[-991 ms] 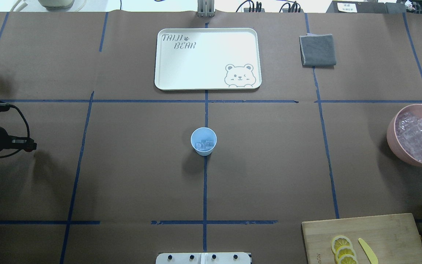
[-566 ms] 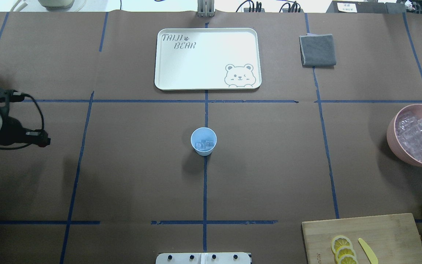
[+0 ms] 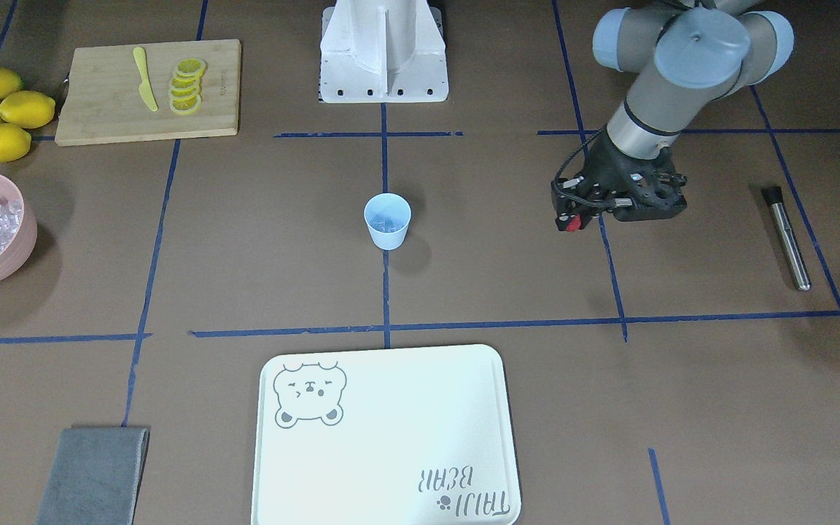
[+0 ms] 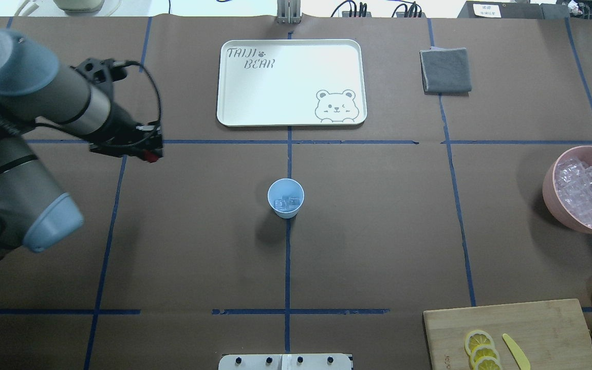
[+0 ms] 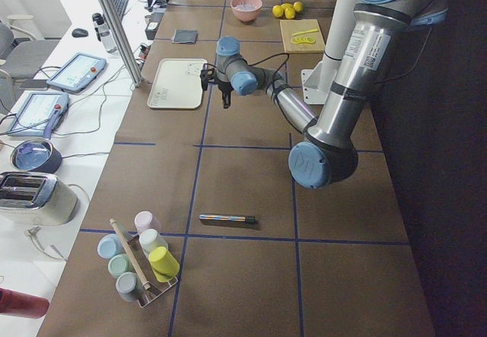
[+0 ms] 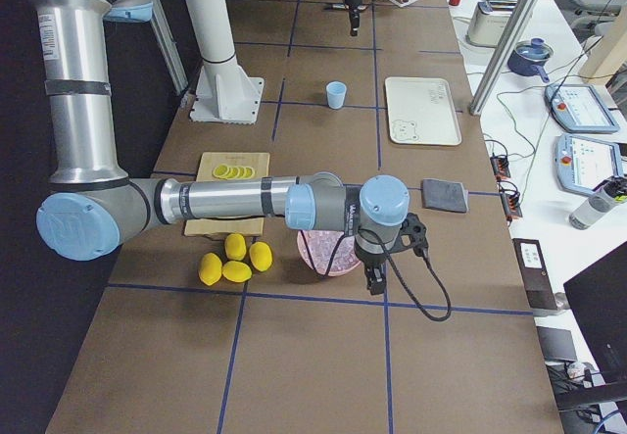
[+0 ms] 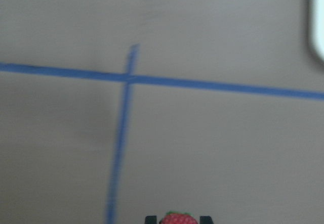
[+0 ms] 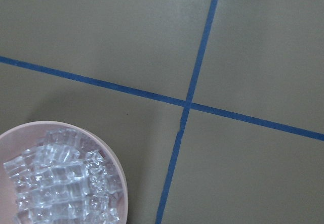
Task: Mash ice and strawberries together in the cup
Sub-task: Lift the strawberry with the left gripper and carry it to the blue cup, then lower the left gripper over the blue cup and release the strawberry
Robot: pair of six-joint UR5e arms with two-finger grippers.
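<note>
Bare counter (image 4: 198,216) runs from the left end effector (image 4: 152,154), closed on the strawberry (image 7: 178,219), across to the cup (image 4: 287,214). The cup stands alone with its mouth uncovered and open counter on every side. The tray (image 4: 285,87) lies flat beyond it, well apart. The bowl (image 4: 548,187) and board (image 4: 445,329) occupy the right edge. A rod (image 3: 788,240) lies flat outboard of the left arm.

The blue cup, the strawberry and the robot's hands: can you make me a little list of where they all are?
cup: upright at the centre of the table
ice: a few cubes inside the cup
strawberry: pinched in the left gripper, off to one side, not in the cup yet
right gripper: beside the pink bowl; open or shut, cannot tell
</note>
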